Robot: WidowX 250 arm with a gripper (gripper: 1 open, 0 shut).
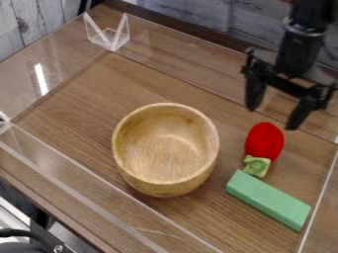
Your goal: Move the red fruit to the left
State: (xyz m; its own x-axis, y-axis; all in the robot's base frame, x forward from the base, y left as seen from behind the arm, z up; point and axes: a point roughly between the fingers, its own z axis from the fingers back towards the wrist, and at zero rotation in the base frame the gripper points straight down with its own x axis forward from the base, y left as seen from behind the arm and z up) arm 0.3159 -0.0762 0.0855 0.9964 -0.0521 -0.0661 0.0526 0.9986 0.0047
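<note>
A: Where's the strawberry (264, 143)?

B: On the wooden table (119, 84), right side, lying with its green cap toward the camera. The cap end sits just beside, maybe touching, the far end of the green block (270, 199). Wooden bowl (165, 148) is to its left, apart from it.

A: Gripper?

B: Gripper (282, 102) is above and behind the strawberry, pointing straight down. Fingers spread wide, nothing between them. One finger (254, 91) on the left, the other on the right, both dark.

A: Touching the fruit?

B: No. There is a clear gap of tabletop showing between the fingertips and the red body. The strawberry sits roughly below the span of the two fingers, a bit toward the camera.

A: Anything else in the workspace?

B: Clear plastic walls around the table edge, and a small clear folded stand (106, 33) at the far left corner. Block lies flat, angled, nearest the camera on the right.
</note>
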